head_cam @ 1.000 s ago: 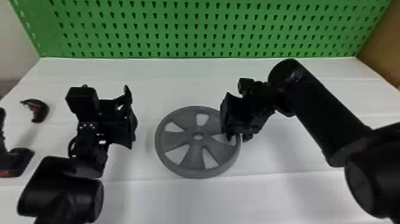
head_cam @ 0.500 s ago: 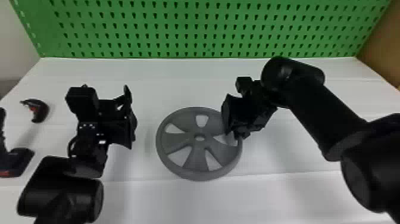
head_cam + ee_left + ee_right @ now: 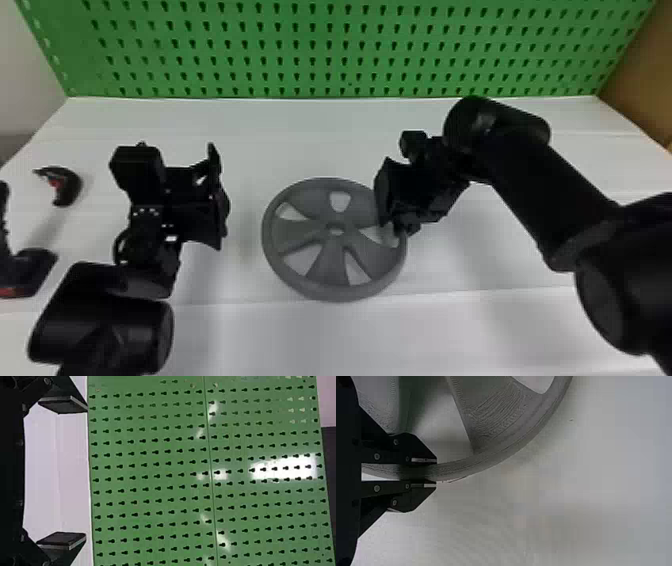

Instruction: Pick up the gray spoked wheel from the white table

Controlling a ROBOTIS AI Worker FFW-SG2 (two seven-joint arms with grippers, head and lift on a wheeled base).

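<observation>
The gray spoked wheel (image 3: 332, 280) lies roughly flat at the middle of the white table; whether it touches the tabletop I cannot tell. At its right side, my right gripper (image 3: 410, 192) covers part of the rim. The right wrist view has the wheel's rim (image 3: 466, 465) pinched between the two fingers of my right gripper (image 3: 436, 473), one on the spoke side and one outside. My left gripper (image 3: 216, 195) is parked left of the wheel, apart from it. Seen from its own wrist, the left gripper (image 3: 85, 472) has its fingers wide apart with nothing between them.
The white table (image 3: 325, 340) ends at a green pegboard (image 3: 330, 50) along the back. Left of my left arm lie a small black and red tool (image 3: 67, 185) and a larger black tool (image 3: 32, 272) at the view's edge.
My right arm's wrist and forearm have shifted and turned slightly, and the gripper sits a little farther right. The wheel has shifted slightly with it. The left arm has stayed still.
</observation>
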